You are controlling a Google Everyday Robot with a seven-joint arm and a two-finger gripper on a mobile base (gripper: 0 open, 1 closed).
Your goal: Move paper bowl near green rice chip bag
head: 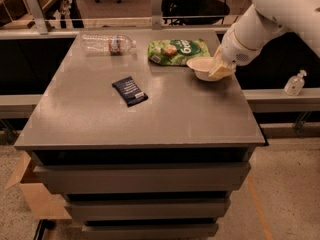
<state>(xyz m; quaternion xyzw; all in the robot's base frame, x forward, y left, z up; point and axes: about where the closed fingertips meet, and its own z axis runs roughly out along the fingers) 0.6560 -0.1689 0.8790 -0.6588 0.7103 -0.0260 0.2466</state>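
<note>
- A grey metal table (pixel 150 119) stands on a stack of drawers, with a railing and office chairs behind it.
- The white arm (pixel 260 24) reaches in from the upper right, bent down toward the table's far right edge.
- The gripper (pixel 220 68) is letting go of the right rim of the paper bowl (pixel 202 67).
- The bowl sits just beside the green rice chip bag (pixel 176 51), at its right corner.
- One bowl, one green bag, one clear bottle (pixel 107 43) lying down, one dark-blue wrapper (pixel 129 90).

table (pixel 150 119) grey. paper bowl (pixel 201 65) off-white, plain, far right. gripper (pixel 221 70) tan, letting go of bowl's right rim; arm (pixel 260 24) white. green rice chip bag (pixel 177 51) left of bowl: light green, white lettering, tan cracker picture. wrapper (pixel 129 91) dark blue. bottle (pixel 107 42) clear, far left.
</note>
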